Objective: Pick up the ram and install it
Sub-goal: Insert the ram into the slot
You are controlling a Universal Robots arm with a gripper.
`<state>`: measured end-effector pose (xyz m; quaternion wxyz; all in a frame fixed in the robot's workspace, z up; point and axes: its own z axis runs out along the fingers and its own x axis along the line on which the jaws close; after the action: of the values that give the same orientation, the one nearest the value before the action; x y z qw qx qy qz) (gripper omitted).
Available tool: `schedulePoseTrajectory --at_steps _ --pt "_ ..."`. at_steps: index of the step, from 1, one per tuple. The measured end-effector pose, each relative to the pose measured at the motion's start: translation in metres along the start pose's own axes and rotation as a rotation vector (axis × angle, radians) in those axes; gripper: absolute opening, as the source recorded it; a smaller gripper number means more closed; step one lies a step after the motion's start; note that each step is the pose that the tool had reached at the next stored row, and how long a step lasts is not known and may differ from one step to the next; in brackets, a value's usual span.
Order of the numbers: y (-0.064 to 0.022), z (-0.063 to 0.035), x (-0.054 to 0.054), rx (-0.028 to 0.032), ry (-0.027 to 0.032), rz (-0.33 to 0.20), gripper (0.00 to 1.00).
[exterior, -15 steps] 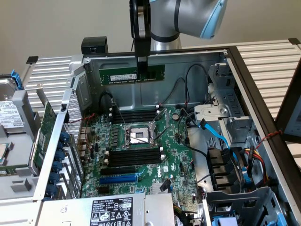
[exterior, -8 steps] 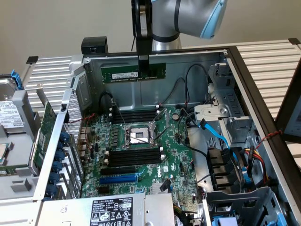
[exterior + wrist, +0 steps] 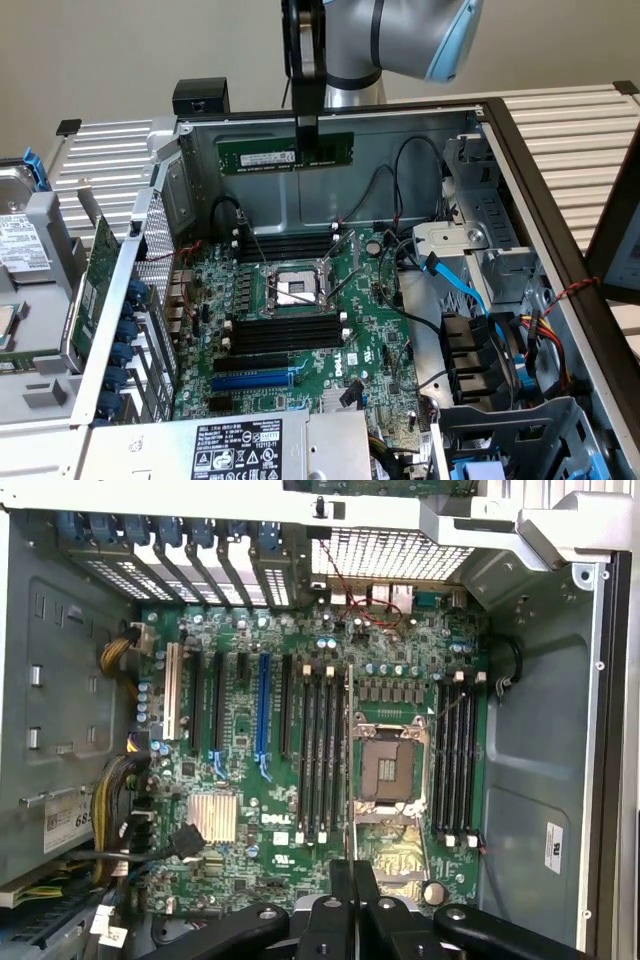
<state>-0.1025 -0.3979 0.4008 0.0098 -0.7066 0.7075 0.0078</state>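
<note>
An open computer case (image 3: 500,130) lies on its side with the green motherboard (image 3: 350,330) facing up. In front of its far wall, the claw (image 3: 306,130) is clamped on the top edge of the ram (image 3: 260,155), a narrow green stick hanging in the air, clear of the board. The stick's long axis runs level, from the exterior view's left to its right. The black memory slots (image 3: 285,330) lie below it and nearer the camera, on both sides of the processor socket (image 3: 292,288). They run the same way as the stick. From the wrist, the ram (image 3: 350,760) appears edge-on, parallel to the slots (image 3: 318,760), between them and the socket (image 3: 388,765).
</note>
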Motion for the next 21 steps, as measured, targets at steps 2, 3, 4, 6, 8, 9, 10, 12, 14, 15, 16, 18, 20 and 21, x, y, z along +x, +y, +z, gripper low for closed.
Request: schedulePoseTrajectory --at_steps 2,3,4,6,8,9,10,12,14,15,16,18,20,21 --pt "-0.0002 0.0004 -0.001 0.0 -0.0011 0.0 0.12" --pt "-0.0004 0.0007 -0.001 0.0001 -0.0019 0.0 0.12" --pt "-0.0005 0.001 -0.001 0.0001 -0.003 0.0 0.12" --pt "-0.001 0.0018 -0.002 0.0 -0.0065 0.0 0.12" --pt "-0.0012 0.0033 -0.002 -0.0001 -0.0121 0.0 0.12" --pt "-0.0012 0.0045 -0.002 -0.0002 -0.0155 0.0 0.12" --pt "-0.0012 0.0057 -0.003 -0.0001 -0.0178 0.001 0.12" --pt "-0.0011 0.009 -0.005 0.0 -0.0198 0.002 0.12" --pt "-0.0005 0.0126 -0.008 -0.0006 -0.0204 0.004 0.12" --pt "0.0001 0.0142 -0.008 -0.0021 -0.0204 0.005 0.12" --pt "0.0008 0.0161 -0.008 -0.0036 -0.0205 0.007 0.12" --pt "0.0022 0.0197 -0.009 -0.0043 -0.0202 0.009 0.12" --pt "0.003 0.0233 -0.009 -0.0042 -0.0189 0.011 0.12" --pt "0.0034 0.0249 -0.009 -0.0042 -0.0175 0.012 0.12"
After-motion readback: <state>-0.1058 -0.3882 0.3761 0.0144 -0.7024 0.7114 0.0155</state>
